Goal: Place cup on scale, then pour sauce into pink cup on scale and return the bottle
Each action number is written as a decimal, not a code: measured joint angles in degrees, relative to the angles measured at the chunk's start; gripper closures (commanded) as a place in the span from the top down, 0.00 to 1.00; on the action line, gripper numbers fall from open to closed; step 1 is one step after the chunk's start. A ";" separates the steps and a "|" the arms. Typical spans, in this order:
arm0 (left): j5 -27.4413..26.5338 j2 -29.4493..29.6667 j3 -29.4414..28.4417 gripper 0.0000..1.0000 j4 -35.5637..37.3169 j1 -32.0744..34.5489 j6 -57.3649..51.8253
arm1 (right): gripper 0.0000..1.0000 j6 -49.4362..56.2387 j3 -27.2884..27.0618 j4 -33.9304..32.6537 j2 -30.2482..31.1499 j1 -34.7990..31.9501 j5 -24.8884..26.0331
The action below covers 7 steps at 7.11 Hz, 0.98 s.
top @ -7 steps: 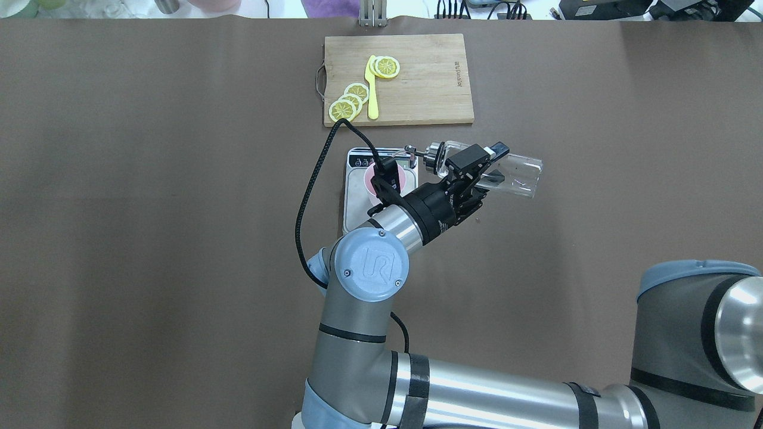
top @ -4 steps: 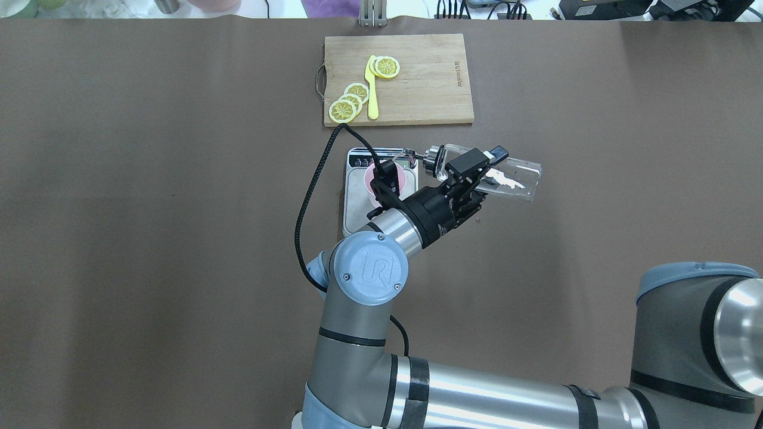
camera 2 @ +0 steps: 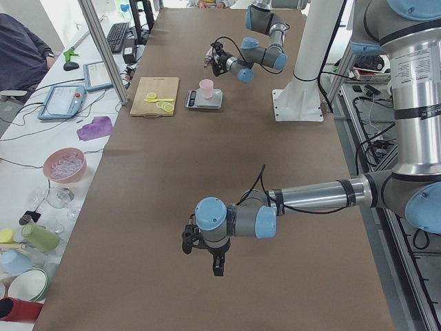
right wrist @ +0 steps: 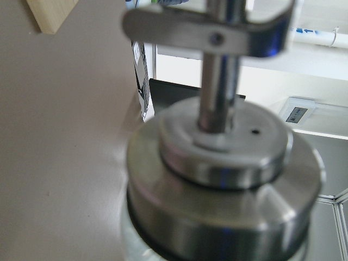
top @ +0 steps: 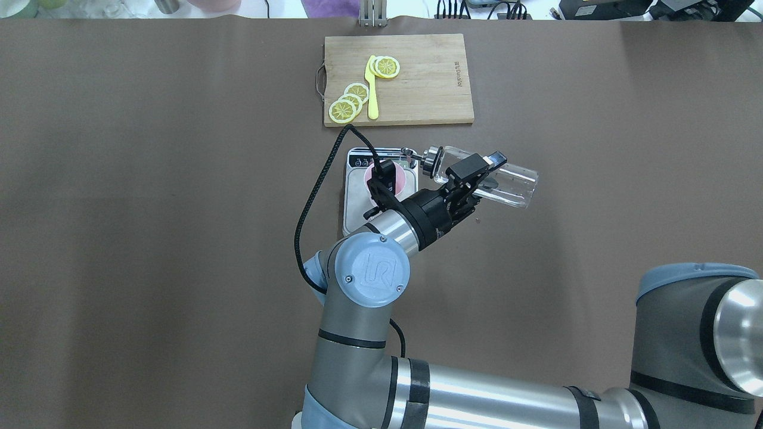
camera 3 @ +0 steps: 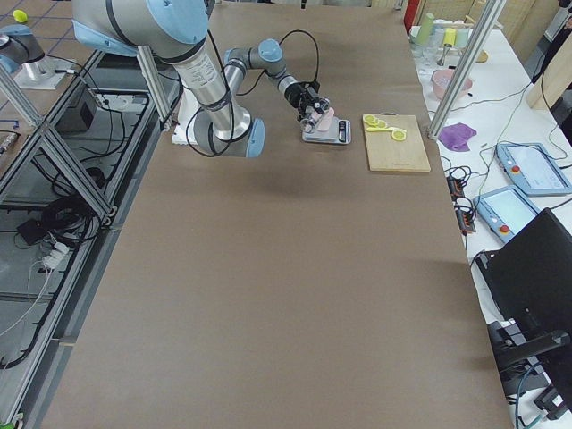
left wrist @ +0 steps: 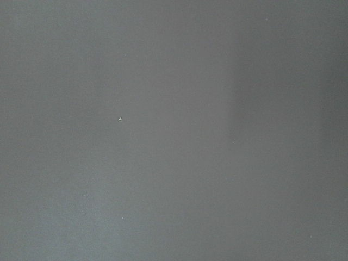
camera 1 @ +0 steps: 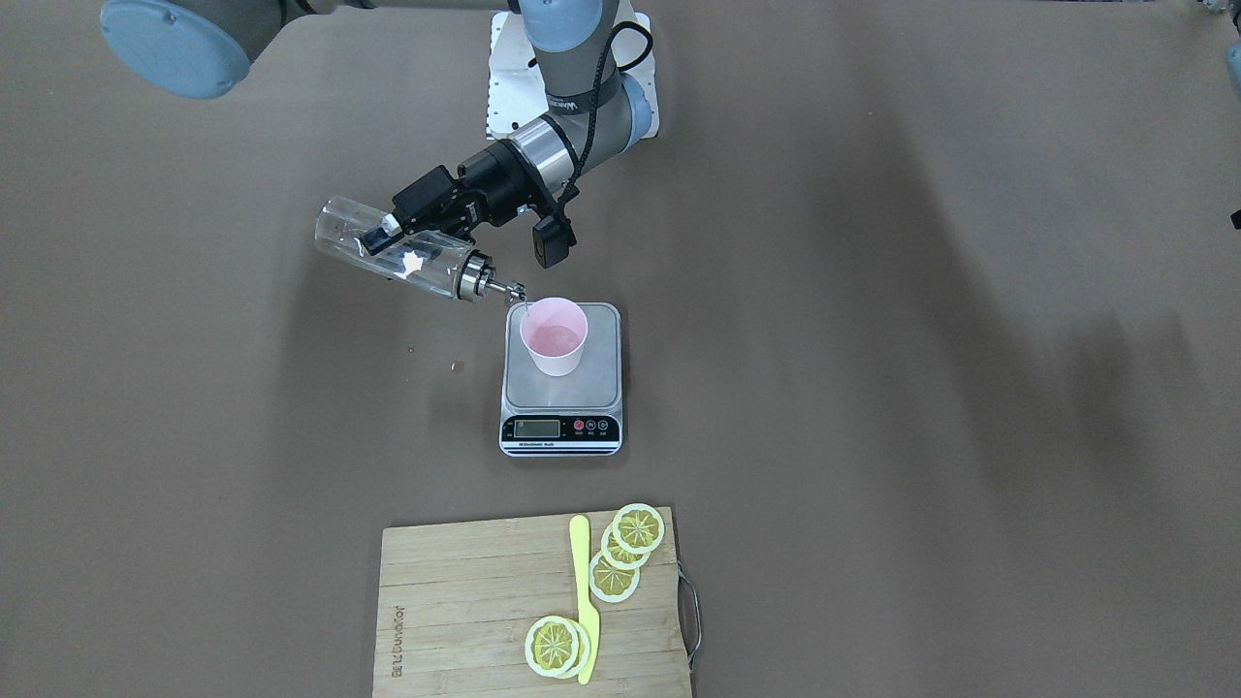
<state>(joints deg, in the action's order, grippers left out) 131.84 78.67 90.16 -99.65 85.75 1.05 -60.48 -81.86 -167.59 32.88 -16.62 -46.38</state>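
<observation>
Glass bottle (camera 1: 438,268), clamped in right gripper (camera 1: 393,249), tilts spout-down at rim of cup (camera 1: 554,339) on scale (camera 1: 593,380) — left gripper (camera 2: 202,256) open and empty.

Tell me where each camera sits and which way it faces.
Front-facing: across the table, facing the robot; right gripper tilts the bottle toward the cup.
Overhead: behind the robot, looking forward and down; right arm hides part of the scale.
Exterior left: table's end, left gripper nearest.
Exterior right: opposite end, right arm nearest.
Left wrist: table surface only.
Right wrist: looks along the bottle's metal spout.
Front-facing and overhead share the cutting board.
</observation>
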 measured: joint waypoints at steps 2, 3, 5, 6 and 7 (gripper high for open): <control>0.00 -0.01 0.15 0.98 -0.07 0.03 0.00 | 0.00 -0.05 -0.45 3.89 0.17 -0.03 -0.08; 0.00 -0.01 0.31 0.98 -0.09 0.03 0.00 | 0.00 0.28 -1.59 6.32 0.70 -0.11 -0.03; 0.00 -0.01 0.88 0.98 -0.11 0.03 0.00 | 0.00 3.73 -10.19 12.21 5.36 -0.45 0.03; 0.00 -0.01 1.20 0.98 -0.13 0.03 0.00 | 0.00 6.51 -14.54 15.84 7.81 -1.13 -0.02; -0.02 -0.01 1.59 0.98 -0.14 0.03 0.02 | 0.00 9.53 -18.09 21.16 10.66 -2.18 -0.09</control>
<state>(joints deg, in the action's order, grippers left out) 131.81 78.66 91.75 -99.79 85.78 1.07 -50.95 -99.95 -146.43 43.54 -18.80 -46.47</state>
